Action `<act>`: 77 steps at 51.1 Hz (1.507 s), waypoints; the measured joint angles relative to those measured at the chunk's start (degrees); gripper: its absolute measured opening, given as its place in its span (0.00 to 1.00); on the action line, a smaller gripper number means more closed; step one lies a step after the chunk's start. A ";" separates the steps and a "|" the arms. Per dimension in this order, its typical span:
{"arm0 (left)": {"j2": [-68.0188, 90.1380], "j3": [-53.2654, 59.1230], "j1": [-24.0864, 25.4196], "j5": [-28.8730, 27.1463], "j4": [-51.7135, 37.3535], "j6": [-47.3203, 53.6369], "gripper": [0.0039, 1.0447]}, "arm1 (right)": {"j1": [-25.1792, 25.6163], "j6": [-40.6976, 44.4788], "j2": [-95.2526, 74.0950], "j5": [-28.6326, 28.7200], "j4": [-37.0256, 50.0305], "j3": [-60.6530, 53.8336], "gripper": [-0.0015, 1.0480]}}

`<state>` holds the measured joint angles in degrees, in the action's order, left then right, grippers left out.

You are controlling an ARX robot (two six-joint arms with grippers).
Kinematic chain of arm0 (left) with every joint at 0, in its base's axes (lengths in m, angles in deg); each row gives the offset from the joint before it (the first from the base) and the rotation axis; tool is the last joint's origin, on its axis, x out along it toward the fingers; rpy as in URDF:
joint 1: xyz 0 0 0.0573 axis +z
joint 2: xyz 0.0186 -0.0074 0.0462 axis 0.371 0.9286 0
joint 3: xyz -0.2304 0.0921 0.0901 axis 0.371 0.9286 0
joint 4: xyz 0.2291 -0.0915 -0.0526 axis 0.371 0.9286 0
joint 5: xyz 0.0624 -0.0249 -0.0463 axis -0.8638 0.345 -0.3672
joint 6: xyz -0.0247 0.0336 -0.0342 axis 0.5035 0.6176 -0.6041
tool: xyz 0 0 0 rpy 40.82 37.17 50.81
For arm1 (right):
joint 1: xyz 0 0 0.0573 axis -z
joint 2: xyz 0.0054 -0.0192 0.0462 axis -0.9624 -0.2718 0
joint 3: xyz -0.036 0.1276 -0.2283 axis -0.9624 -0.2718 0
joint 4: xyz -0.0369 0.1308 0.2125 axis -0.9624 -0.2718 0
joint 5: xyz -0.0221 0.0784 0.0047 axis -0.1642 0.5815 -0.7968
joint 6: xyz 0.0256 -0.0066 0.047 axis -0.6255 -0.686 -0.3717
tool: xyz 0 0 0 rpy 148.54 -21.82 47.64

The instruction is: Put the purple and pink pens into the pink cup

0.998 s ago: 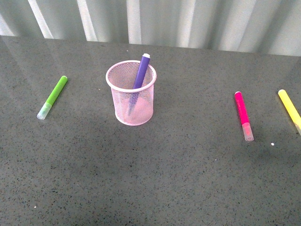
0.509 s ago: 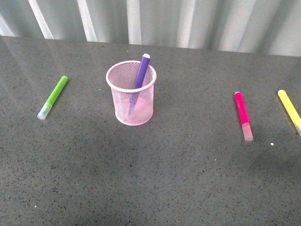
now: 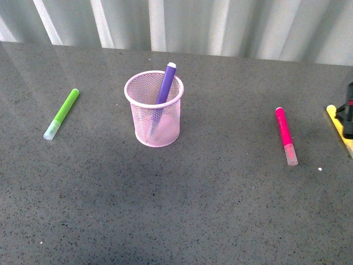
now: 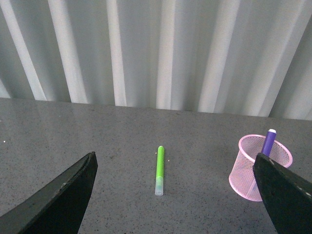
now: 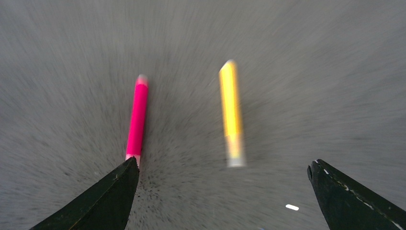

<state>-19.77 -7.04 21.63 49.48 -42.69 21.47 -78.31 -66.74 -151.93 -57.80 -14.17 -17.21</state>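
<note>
The pink cup (image 3: 154, 110) stands upright left of the table's middle, and the purple pen (image 3: 165, 83) leans inside it with its end above the rim. The pink pen (image 3: 285, 134) lies flat on the table at the right, clear cap toward me. My right gripper (image 3: 349, 113) shows at the right edge, open and empty, above the yellow marker. In the blurred right wrist view the open gripper (image 5: 222, 163) has the pink pen (image 5: 137, 117) by one finger. My left gripper (image 4: 174, 161) is open and empty, with the cup (image 4: 251, 168) and purple pen (image 4: 268, 141) beside one finger.
A lime green marker (image 3: 62, 113) lies at the left, also in the left wrist view (image 4: 159, 169). A yellow marker (image 3: 332, 115) lies at the far right, partly covered by my right gripper, and shows in the right wrist view (image 5: 231, 112). A ribbed grey wall (image 3: 220, 25) backs the table.
My right gripper has come into the front view at the right edge, over the yellow marker. Cup and pens have not moved.
</note>
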 joint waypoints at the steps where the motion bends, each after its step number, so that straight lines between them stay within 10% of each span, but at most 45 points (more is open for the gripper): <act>1: 0.00 0.00 0.00 0.00 0.00 0.00 0.94 | -0.35 -0.17 -1.38 -0.09 0.26 0.81 0.93; 59: 0.00 0.00 0.00 0.00 0.00 0.00 0.94 | -5.18 -11.26 -32.87 3.23 -1.75 26.53 0.93; 77: 0.00 0.00 0.00 0.00 0.00 0.00 0.94 | -6.49 -11.06 -33.09 3.89 0.28 25.35 0.37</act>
<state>-19.77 -7.04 21.63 49.48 -42.69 21.47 -84.80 -77.80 -185.02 -53.91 -13.89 8.14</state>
